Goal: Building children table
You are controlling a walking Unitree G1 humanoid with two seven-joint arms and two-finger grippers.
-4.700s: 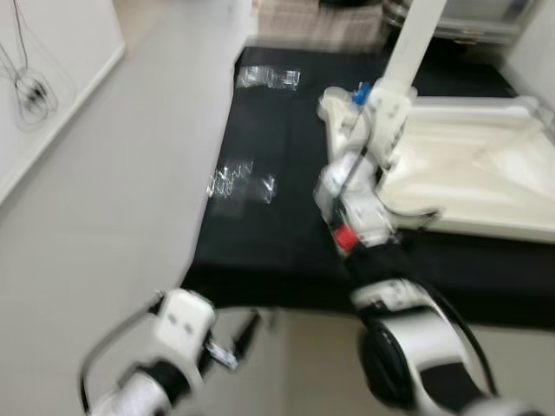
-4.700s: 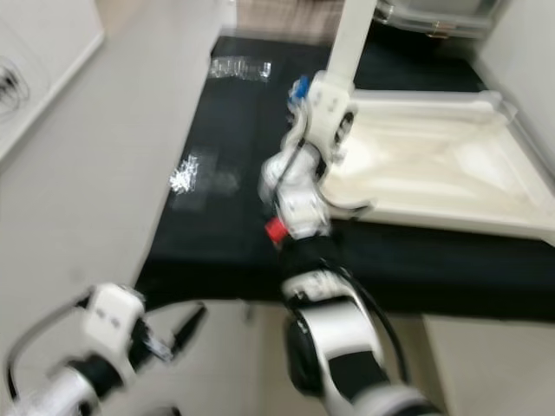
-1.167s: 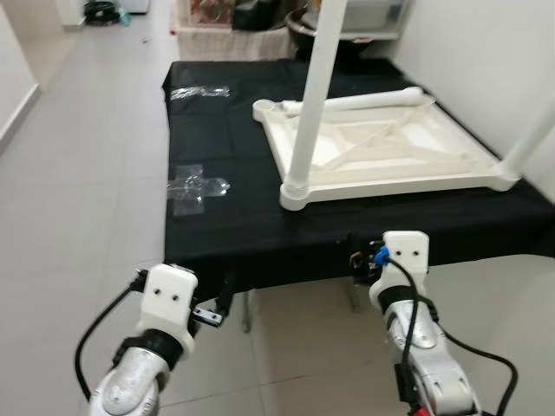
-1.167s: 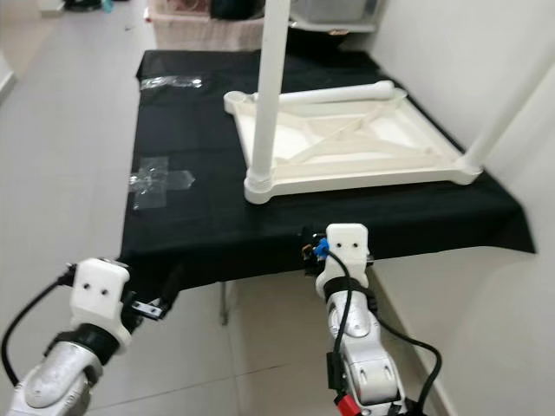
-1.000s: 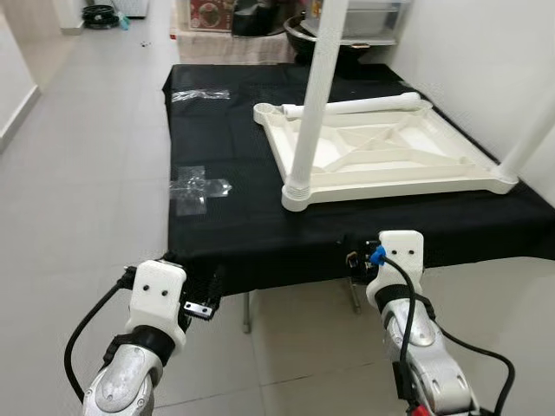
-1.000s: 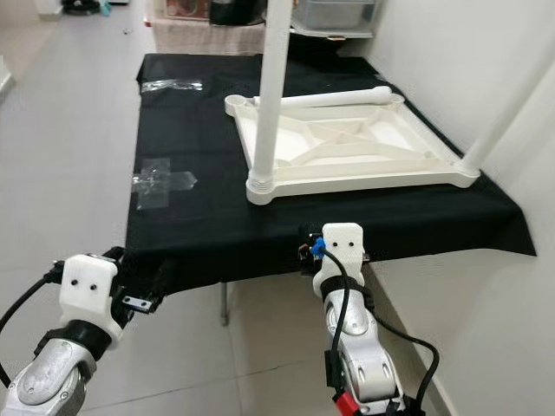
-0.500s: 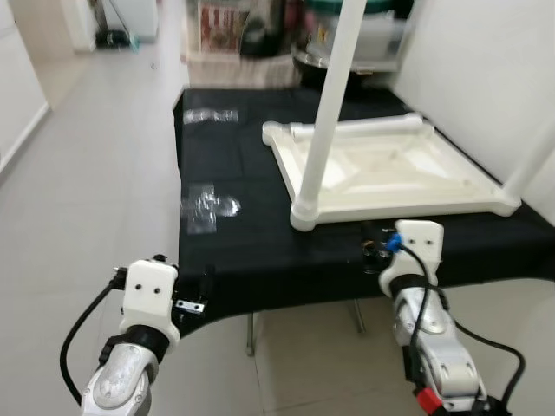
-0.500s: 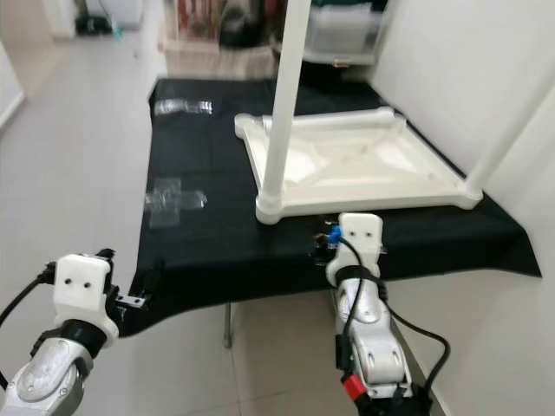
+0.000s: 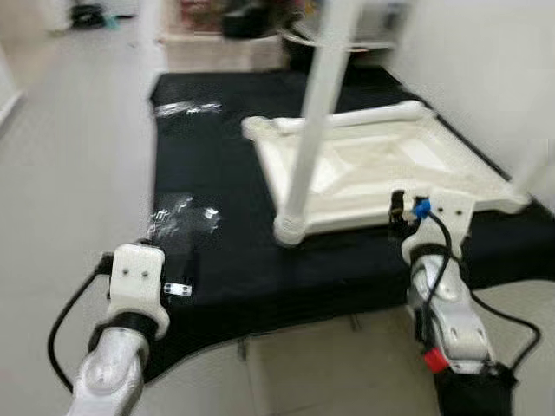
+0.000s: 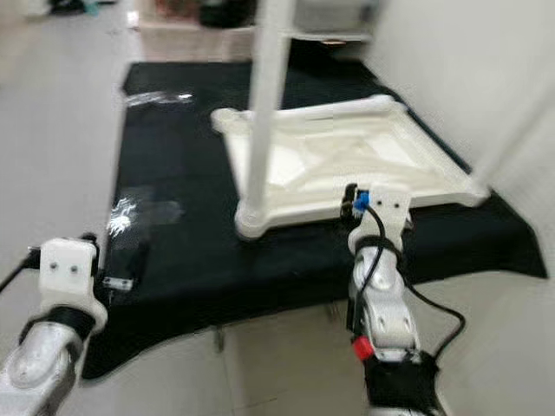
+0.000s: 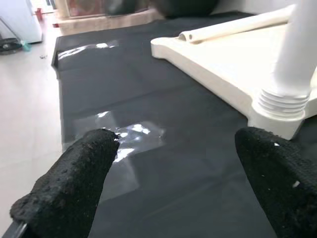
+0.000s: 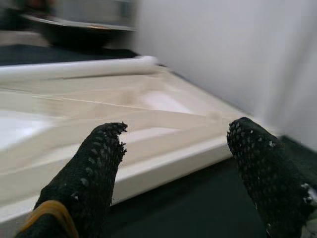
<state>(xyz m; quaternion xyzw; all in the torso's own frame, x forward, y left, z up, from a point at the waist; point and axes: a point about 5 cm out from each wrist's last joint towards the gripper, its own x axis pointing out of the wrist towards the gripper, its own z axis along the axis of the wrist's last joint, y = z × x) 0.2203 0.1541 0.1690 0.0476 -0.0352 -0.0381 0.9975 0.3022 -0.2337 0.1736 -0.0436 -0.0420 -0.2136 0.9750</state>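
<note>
I am bringing both open, empty jaws toward the upturned children table (image 9: 381,173), and nudging its upright leg (image 9: 314,113) could loosen it.

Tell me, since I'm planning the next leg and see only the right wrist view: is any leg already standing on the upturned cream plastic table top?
Observer: Yes. One white tubular leg stands upright in the near left corner of the upturned cream plastic table top.
Operator: Where is the left gripper?
Observer: The left gripper hovers open above the black cloth, to the left of that corner.
Operator: Is anything lying near it?
Observer: Crossed strips of clear tape are stuck flat on the cloth just ahead of its fingers.
</note>
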